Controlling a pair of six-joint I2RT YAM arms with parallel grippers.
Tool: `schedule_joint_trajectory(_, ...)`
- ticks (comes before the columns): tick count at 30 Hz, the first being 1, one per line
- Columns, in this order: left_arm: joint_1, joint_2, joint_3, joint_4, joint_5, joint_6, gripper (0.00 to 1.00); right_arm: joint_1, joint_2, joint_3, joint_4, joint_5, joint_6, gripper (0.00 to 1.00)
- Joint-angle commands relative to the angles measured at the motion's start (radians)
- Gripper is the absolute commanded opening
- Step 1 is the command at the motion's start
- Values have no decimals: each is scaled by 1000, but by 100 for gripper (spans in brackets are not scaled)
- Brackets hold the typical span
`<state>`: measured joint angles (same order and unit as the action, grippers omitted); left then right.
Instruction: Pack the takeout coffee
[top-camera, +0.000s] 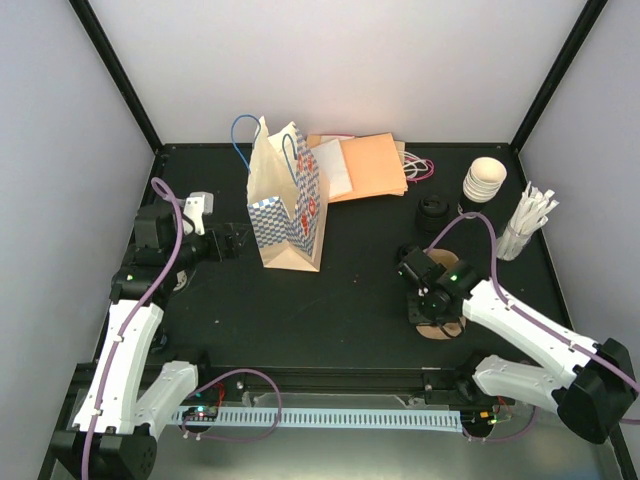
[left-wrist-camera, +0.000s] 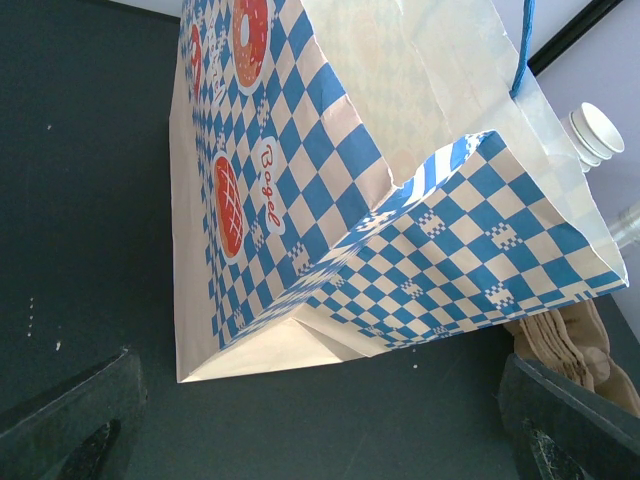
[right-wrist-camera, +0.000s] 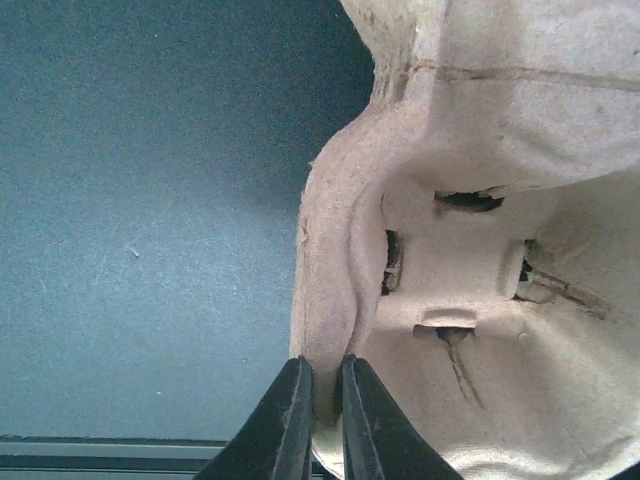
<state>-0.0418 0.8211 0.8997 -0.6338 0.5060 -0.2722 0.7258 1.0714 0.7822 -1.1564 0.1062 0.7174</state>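
The black-lidded takeout coffee (top-camera: 435, 209) sits lid-up at the table's (top-camera: 350, 310) far right.

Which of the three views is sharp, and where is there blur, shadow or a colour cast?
Top view: even soft light, sharp, no hard shadow around the paper bag. Left wrist view: the bag's print is sharp, but the fingers of the left claw are blurred at the bottom corners. Right wrist view: the pulp carrier is very near and slightly soft; the table looks bluish.

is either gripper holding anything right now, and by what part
The right gripper pinches the brown pulp cup carrier by its outer rim edge. The left gripper is open and holds nothing.
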Motion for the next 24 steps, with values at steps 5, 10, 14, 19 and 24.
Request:
schedule_joint_trajectory(5,-6,3,18,27,32,2,99,-4,-24,67,-36,27,5,11)
schedule_joint_trajectory(10,-5,4,19,27,34,3,99,-4,-24,97,-58,50,5,10)
schedule_joint_trajectory(14,-6,4,20,27,34,3,99,-4,-20,112,-71,66,5,10)
schedule_joint_trajectory(19,-6,6,22,27,35,2,99,-4,-27,146,-85,106,13,10)
schedule_joint_trajectory(24,-6,4,22,23,34,3,99,-3,-45,155,-69,118,18,10)
